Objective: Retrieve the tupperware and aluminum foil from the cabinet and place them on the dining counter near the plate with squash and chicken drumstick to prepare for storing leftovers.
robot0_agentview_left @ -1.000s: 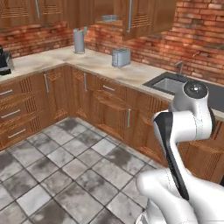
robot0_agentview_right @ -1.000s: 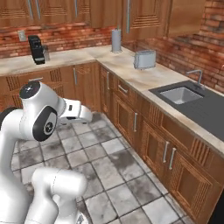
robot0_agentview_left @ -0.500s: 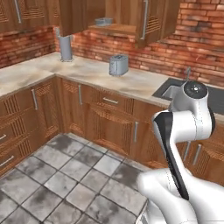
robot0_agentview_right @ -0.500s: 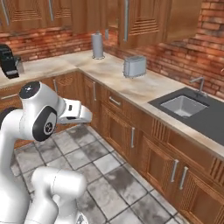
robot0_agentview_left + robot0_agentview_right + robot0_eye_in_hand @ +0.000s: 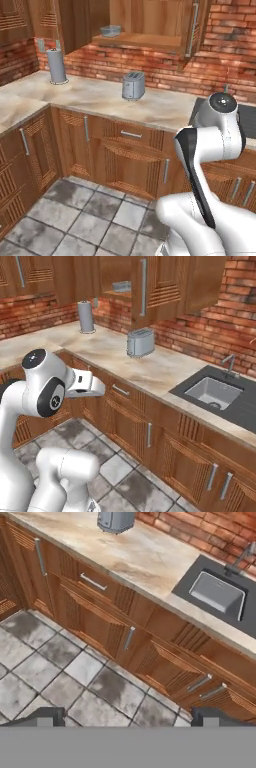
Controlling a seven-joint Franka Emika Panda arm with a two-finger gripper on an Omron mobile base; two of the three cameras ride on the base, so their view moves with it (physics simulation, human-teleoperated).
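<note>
— So where does the tupperware [image 5: 110,31] sit?

— On the shelf of the open cabinet [image 5: 150,22] above the wall-side counter [image 5: 95,97]. It is a small grey tub, near the left end of the shelf, and it also shows in the right base view past the cabinet door with the long silver handle.

— And below it?

— A silver toaster [image 5: 133,85] stands on the counter, a little right of the tub's spot. Farther left, a grey cylinder [image 5: 56,65] stands upright by the brick wall.

— What about the gripper [image 5: 127,719]?

— In the hand view its two dark finger tips [image 5: 42,716] rise at the bottom, set far apart, with nothing between them. The jaws stand wide and hold nothing.

— What does the hand look at?

— Down at the grey tiled floor [image 5: 60,672] and the base cabinets, with the sink [image 5: 217,592] at the upper right and the toaster's bottom at the top edge.

— The foil box?

— I cannot tell where it lies.
</note>
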